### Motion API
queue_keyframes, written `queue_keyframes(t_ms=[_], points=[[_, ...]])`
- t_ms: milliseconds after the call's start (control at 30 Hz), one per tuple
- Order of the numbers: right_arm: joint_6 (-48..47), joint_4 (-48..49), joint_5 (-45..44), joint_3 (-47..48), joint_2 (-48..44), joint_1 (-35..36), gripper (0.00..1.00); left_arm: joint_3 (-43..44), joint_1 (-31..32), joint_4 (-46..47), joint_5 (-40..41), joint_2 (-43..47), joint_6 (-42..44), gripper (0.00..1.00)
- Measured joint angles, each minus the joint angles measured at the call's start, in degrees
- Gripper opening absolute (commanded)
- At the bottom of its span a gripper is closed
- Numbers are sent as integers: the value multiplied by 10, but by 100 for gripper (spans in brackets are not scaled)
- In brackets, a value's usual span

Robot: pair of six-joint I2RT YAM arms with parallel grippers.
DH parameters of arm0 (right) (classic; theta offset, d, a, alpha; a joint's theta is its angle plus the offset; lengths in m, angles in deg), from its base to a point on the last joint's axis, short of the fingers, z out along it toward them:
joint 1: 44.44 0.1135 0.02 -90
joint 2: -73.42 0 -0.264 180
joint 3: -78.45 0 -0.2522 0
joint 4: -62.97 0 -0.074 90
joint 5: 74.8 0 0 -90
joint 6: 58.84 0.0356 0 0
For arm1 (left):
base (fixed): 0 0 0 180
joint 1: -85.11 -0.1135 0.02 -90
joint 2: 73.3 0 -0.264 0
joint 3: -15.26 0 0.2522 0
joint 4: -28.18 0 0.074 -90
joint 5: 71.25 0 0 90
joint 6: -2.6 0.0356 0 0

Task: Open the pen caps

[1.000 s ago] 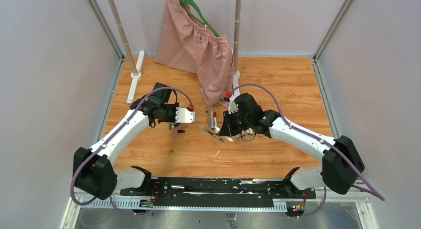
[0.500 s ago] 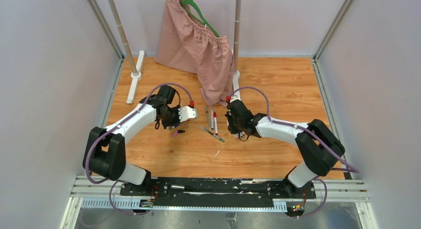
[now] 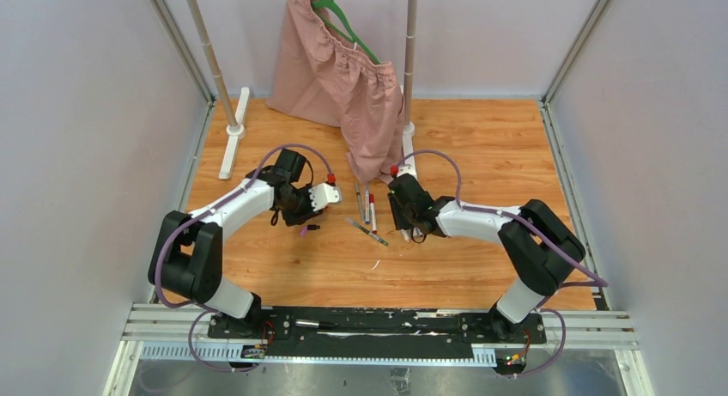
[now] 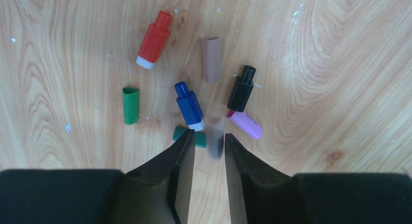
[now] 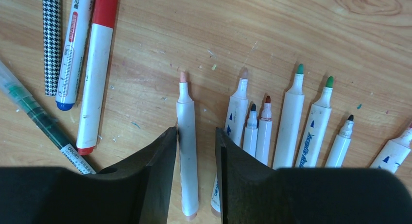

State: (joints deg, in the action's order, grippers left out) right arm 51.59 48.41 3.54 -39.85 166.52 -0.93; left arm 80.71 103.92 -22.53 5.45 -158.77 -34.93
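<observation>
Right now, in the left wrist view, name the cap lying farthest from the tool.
The red cap with the white end, topmost in the cluster; all others lie nearer the left tool.

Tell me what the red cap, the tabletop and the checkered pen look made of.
Red cap: smooth moulded plastic, slight sheen, white rim at one end.
Tabletop: wood or wood-look laminate, going by the grain pattern and light scuffs.
Checkered pen: unclear, probably plastic with a printed houndstooth wrap.
</observation>
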Motion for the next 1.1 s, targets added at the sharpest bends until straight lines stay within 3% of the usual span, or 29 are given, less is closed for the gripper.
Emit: queue_keyframes(t_ms=[367,533,667,800,867,1100], points=[[-1,-17,-39,-3,-49,3,38,10,-4,-6,-3,0,-7,52],[-3,-22,-42,18,-73,26,45,75,-54,-40,-36,1,-31,59],[-4,-21,-35,72,-40,53,46,118,-108,-56,-57,18,-59,72],[-4,-17,-27,115,17,68,44,119,-122,-77,-59,55,-76,82],[-4,-18,-23,129,46,72,42,111,-123,-86,-59,80,-87,99],[-4,-18,-19,138,91,73,35,103,-157,-102,-74,121,-124,100]])
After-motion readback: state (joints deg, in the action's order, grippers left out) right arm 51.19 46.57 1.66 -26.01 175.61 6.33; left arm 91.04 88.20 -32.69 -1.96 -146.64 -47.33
